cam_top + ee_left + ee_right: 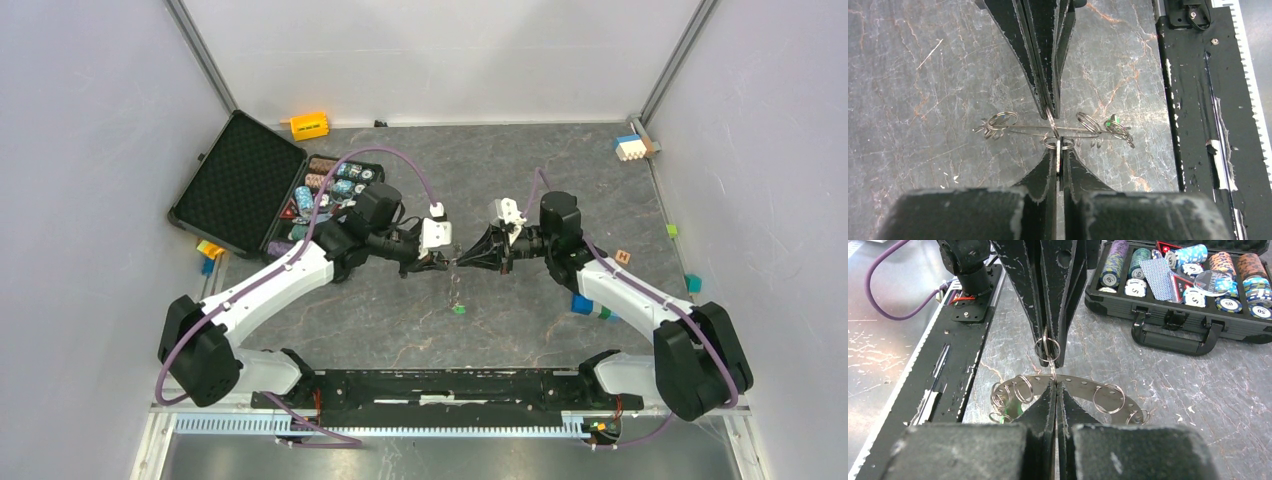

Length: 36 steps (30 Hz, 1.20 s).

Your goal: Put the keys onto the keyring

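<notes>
Table centre, top view: left gripper and right gripper meet tip to tip. Right fingers are pressed together on the rim of the keyring, which is held on edge. Left fingers pinch 1 small split ring at the keyring's rim. Green key sits at 6 o'clock from the tips; cannot tell if attached. Chip case lies at 10 o'clock.

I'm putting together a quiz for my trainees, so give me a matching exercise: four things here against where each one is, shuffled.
1 keyring
2 small split ring
3 poker chip case
4 orange block

A by the back wall
B pinched in the left gripper jaws
C lid open, at the far left
D clamped in the right gripper jaws

Pairs: 1-D, 2-B, 3-C, 4-A
</notes>
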Each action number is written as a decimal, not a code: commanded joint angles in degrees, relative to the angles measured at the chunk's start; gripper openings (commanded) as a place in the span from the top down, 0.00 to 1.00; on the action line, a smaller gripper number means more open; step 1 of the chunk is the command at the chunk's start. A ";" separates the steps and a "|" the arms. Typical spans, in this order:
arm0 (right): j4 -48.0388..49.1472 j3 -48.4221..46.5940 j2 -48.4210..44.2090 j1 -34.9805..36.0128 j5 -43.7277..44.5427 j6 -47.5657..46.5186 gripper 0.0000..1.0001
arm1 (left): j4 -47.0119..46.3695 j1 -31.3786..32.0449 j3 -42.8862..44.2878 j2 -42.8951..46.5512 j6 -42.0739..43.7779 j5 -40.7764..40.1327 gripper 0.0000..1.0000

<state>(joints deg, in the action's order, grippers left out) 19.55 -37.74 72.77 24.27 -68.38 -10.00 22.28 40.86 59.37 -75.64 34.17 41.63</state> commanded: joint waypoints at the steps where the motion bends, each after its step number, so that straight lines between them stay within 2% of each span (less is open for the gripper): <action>1: -0.47 -2.26 0.17 -0.04 1.13 -2.24 1.00 | 2.72 0.25 3.48 0.95 2.43 -1.00 0.98; 6: 0.19 -1.98 0.18 0.30 1.66 -1.60 1.00 | 3.69 0.83 5.06 0.04 2.38 -2.59 0.98; 15: 1.15 -1.92 -0.04 0.85 1.39 -0.44 1.00 | 6.91 2.98 7.03 -2.11 6.58 -11.31 0.96; 22: 7.68 -0.92 -0.30 0.85 0.18 6.26 1.00 | 6.90 3.17 5.48 -2.48 7.86 -13.28 0.96; 36: 5.98 -1.01 0.66 0.94 2.63 5.11 1.00 | 7.24 4.60 6.60 -2.19 8.65 -12.69 0.96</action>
<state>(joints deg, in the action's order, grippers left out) 23.44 -38.02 73.17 24.77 -66.70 -4.93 29.93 44.25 64.01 -78.37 40.25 28.82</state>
